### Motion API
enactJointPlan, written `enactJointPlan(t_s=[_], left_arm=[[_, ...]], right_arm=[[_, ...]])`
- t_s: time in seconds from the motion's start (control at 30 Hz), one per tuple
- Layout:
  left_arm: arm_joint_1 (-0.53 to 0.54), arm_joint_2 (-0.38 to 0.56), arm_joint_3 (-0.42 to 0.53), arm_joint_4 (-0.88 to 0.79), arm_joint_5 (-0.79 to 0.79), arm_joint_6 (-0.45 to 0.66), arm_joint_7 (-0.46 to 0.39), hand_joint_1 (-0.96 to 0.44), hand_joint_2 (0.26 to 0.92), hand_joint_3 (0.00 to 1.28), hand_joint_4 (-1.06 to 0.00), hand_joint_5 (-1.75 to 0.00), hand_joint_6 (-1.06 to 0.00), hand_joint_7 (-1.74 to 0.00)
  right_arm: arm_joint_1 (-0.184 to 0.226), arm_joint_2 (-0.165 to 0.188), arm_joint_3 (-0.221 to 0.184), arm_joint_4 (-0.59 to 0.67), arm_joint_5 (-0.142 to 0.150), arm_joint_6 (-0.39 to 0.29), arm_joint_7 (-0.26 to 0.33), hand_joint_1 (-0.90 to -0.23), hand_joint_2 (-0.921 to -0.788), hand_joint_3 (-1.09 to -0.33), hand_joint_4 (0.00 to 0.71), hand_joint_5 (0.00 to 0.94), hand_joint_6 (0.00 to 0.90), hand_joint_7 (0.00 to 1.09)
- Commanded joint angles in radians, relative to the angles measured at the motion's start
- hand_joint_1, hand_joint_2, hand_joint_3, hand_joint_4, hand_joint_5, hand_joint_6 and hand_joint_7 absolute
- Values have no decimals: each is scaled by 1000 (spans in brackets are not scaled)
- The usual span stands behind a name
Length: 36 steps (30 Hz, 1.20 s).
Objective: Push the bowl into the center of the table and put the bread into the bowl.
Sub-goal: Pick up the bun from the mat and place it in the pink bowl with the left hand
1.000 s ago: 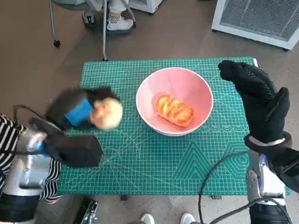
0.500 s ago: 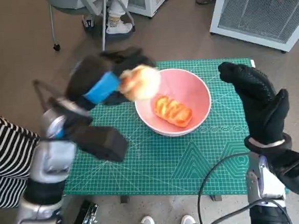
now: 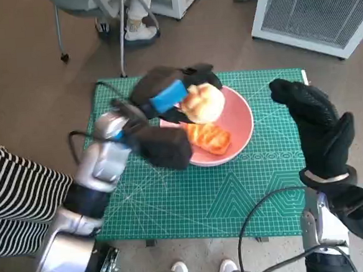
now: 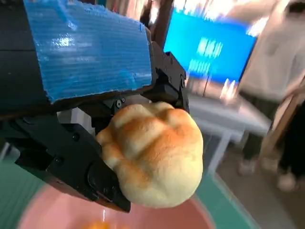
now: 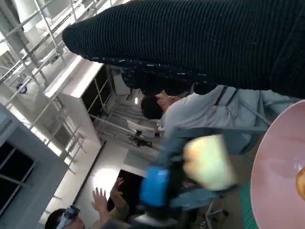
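Note:
A pink bowl [image 3: 239, 116] stands on the green cutting mat [image 3: 192, 197], with a glazed orange bread [image 3: 208, 138] lying inside it. My left hand [image 3: 166, 93] holds a round pale bun [image 3: 201, 103] above the bowl; the same bun [image 4: 155, 152] is gripped between the black fingers [image 4: 71, 157] in the left wrist view, over the bowl [image 4: 38, 214]. My right hand [image 3: 314, 123] is raised, flat and holding nothing, to the right of the bowl. The right wrist view shows the glove [image 5: 200, 43], the bun [image 5: 207, 162] and the bowl's rim [image 5: 279, 171].
A chair [image 3: 108, 20] and a person's feet stand beyond the mat. A white vented unit [image 3: 316, 8] is at the far right. Striped cloth [image 3: 17, 197] lies left of the table. People show in the right wrist view.
My left hand has carried the bun from the mat's left side up and rightward to over the bowl. The right hand stays raised. The camera shifted slightly.

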Motion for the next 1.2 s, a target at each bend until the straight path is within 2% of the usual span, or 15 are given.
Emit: enactJointPlan(t_s=[0.03,0.23,0.47,0.73,1.0,1.2], left_arm=[[-43,-9,-43,66,11,58,-106,-53,781,10,-167,-67,-228,-68],[-59,0,-72,82,33,101,-169,-193,748,2,-28,-9,-161,-8],[-39,-8,-44,80,-3,121,-186,-328,743,0,-1,0,-85,-1],[-35,11,2,117,-88,58,-214,-433,745,2,1,1,-8,1],[-23,23,107,191,-240,-107,-238,-569,820,30,1,1,1,1],[20,-35,249,234,-424,-299,-194,-637,891,74,1,1,-35,-17]], right_arm=[[33,4,-9,-21,1,17,-16,-702,-921,-744,181,2,82,428],[35,1,-14,-37,-6,22,-25,-703,-921,-745,181,2,80,430],[27,-4,-20,-32,-11,25,-31,-705,-921,-745,184,3,81,435],[14,-11,-26,-16,-11,22,-29,-706,-921,-745,186,3,83,442],[-5,-22,-33,-7,-7,30,-26,-706,-921,-744,187,3,80,445],[-33,-24,-42,6,-3,43,-32,-701,-921,-743,187,3,76,446]])
